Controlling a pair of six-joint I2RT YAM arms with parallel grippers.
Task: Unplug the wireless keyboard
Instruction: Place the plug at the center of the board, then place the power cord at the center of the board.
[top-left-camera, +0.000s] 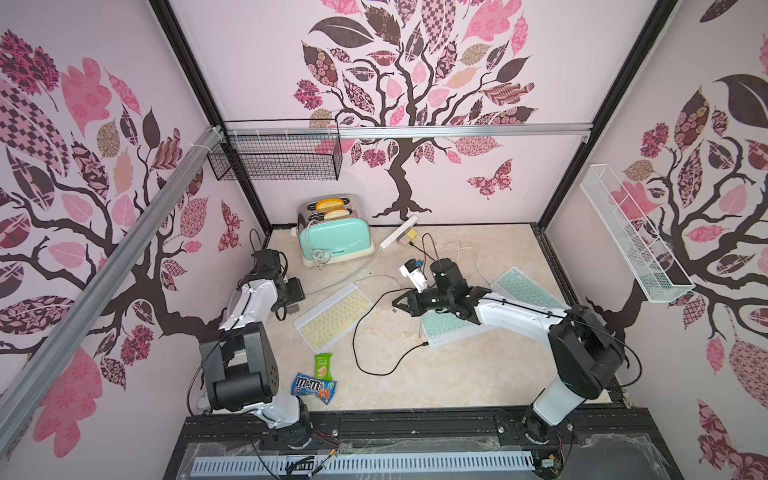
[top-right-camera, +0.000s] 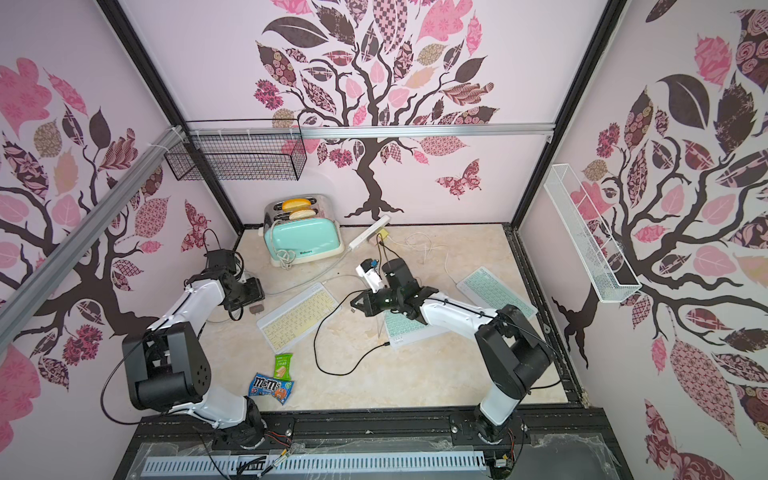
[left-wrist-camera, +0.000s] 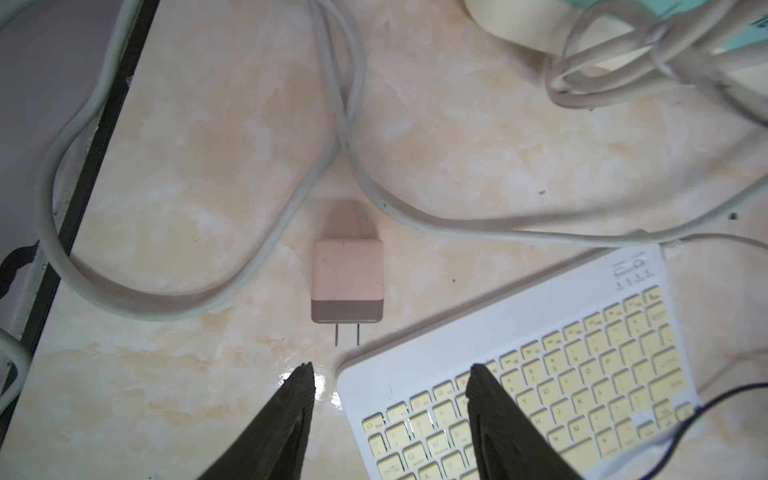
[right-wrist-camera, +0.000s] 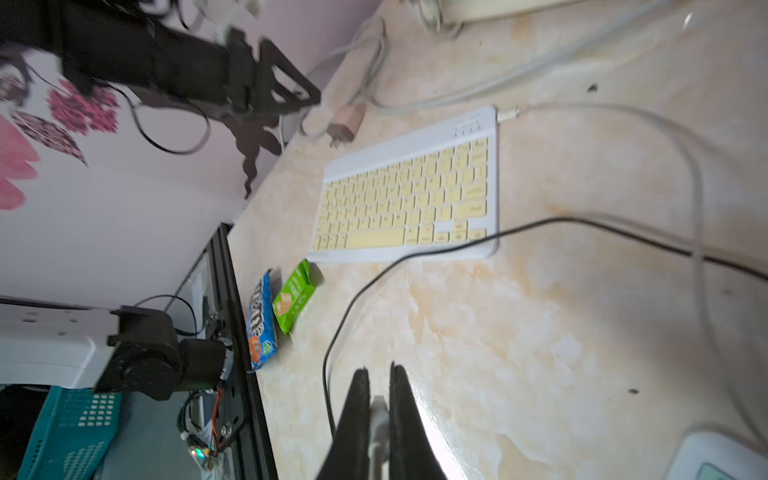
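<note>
Three keyboards (top-left-camera: 334, 318) (top-left-camera: 444, 331) (top-left-camera: 524, 286), two snack packets (top-left-camera: 323, 365) (top-left-camera: 313, 387), two wall baskets (top-left-camera: 276, 160) (top-left-camera: 631, 241) and one toaster (top-left-camera: 336, 237).

The keyboard (top-left-camera: 334, 316) is showing yellow keys in a white frame; at its 3 o'clock a second keyboard (top-left-camera: 528, 286) is showing mint keys. At 12 o'clock the toaster (top-left-camera: 334, 239) is gleaming mint over cream. At 9 o'clock the adapter (left-wrist-camera: 347, 282) is showing pink with a grey-brown end. A seemingly white cable (right-wrist-camera: 377, 409) is peeking between the black fingers (right-wrist-camera: 357, 411) of the right gripper (right-wrist-camera: 379, 368).

Bright, even light; glare on tabletop (left-wrist-camera: 320, 386); right wrist view motion-blurred; top views edge-warped.
</note>
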